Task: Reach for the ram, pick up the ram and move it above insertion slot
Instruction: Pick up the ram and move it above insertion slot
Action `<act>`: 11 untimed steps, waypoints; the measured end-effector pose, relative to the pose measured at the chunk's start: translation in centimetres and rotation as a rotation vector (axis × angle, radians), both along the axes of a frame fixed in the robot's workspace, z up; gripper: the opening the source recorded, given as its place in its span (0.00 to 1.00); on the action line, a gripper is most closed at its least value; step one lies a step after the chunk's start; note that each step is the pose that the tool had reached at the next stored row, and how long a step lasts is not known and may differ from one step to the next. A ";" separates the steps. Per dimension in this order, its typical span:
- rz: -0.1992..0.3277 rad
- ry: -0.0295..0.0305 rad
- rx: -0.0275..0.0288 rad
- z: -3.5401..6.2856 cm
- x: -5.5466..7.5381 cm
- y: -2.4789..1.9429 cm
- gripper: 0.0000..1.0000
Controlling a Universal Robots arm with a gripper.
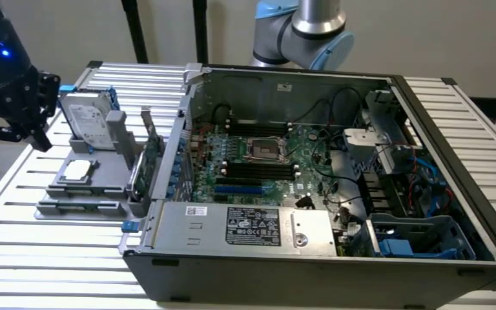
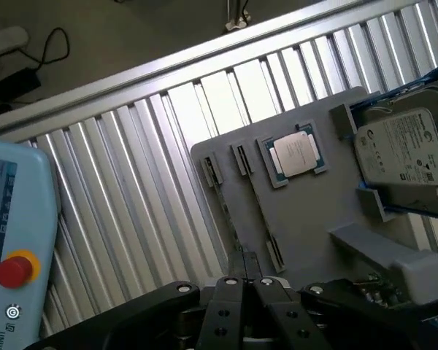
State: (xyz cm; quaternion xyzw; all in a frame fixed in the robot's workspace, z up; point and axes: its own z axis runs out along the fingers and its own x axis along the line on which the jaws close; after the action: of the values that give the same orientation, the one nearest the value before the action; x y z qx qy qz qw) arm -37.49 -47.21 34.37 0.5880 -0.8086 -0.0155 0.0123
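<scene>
The ram [image 1: 77, 207] stands on edge in the near rail of the grey fixture [image 1: 62, 189]. The fixture rests on the slatted tabletop [image 1: 41, 258], to the exterior view's left of the open computer case [image 1: 317, 278]. The jaws hang above the fixture's near end, on the ram's side and well apart from the hard drive. In the wrist view they look pressed together with nothing between them. A processor chip [image 2: 296, 154] lies in the fixture between the drive and the ram.

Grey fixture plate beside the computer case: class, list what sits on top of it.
On the grey fixture plate sit a square processor chip and a silver hard drive; a green expansion card stands upright. Whatever lies beneath the drive is covered.
</scene>
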 end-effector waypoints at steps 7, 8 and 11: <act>0.127 -0.0021 0.0001 -0.30 0.0 0.00 0.11; 0.145 -0.0022 0.0000 -0.33 0.0 0.00 0.11; 0.201 -0.0023 0.0001 -0.43 0.0 0.00 0.11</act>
State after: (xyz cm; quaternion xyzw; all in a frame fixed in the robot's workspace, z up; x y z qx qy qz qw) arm -37.49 -47.21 33.93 0.6660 -0.7457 -0.0136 0.0129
